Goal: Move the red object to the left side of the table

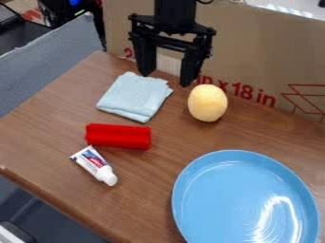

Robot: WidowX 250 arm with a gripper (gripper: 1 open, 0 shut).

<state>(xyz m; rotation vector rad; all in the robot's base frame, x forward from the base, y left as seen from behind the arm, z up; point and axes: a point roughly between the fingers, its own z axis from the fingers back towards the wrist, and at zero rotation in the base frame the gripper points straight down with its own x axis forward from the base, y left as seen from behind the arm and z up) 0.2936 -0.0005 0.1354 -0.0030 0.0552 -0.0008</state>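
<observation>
Below and left of the wide-open end effector [170,63] in the camera view, the red block [118,136] lies on the tabletop [151,200], its long axis running roughly crosswise, just beside the toothpaste tube [94,165].

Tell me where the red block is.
In the camera view, the red block lies left of centre on the table, between the cloth and the toothpaste.
</observation>
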